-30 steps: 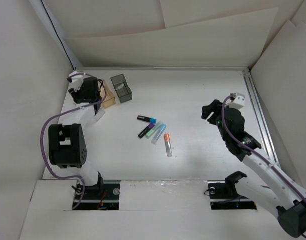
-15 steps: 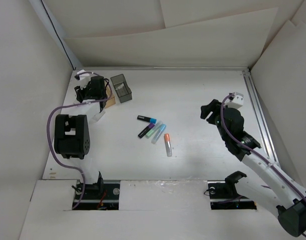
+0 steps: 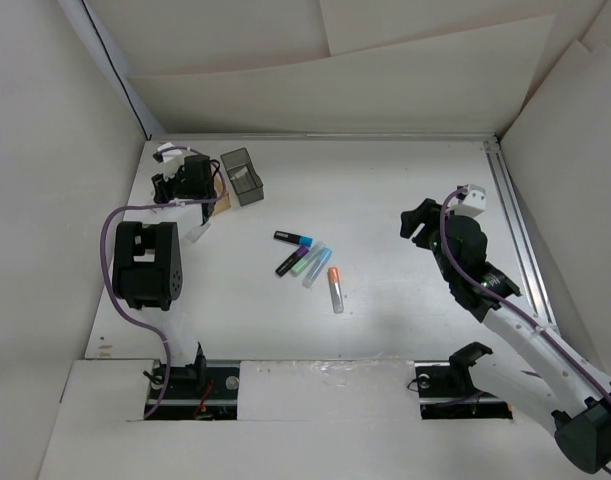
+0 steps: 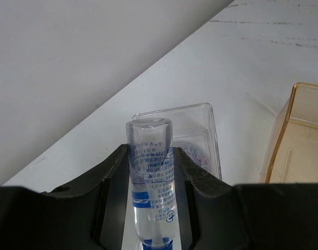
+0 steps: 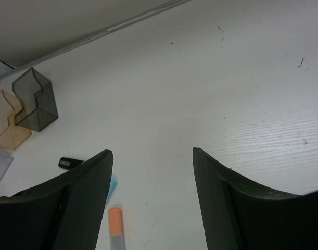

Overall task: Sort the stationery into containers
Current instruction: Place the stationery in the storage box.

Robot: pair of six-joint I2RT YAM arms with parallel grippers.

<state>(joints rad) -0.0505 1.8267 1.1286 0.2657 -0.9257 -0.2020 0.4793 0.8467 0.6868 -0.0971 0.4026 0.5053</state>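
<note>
The left gripper clamps the blue-labelled tube at far left, aimed at the clear box; the right gripper stands spread, empty; hazard: released short of the rim, the tube may strike the wall and roll toward the amber box.

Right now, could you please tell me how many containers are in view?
3, in a row at the far left: grey box, amber box beside it, then clear box, partly behind the held tube.
</note>
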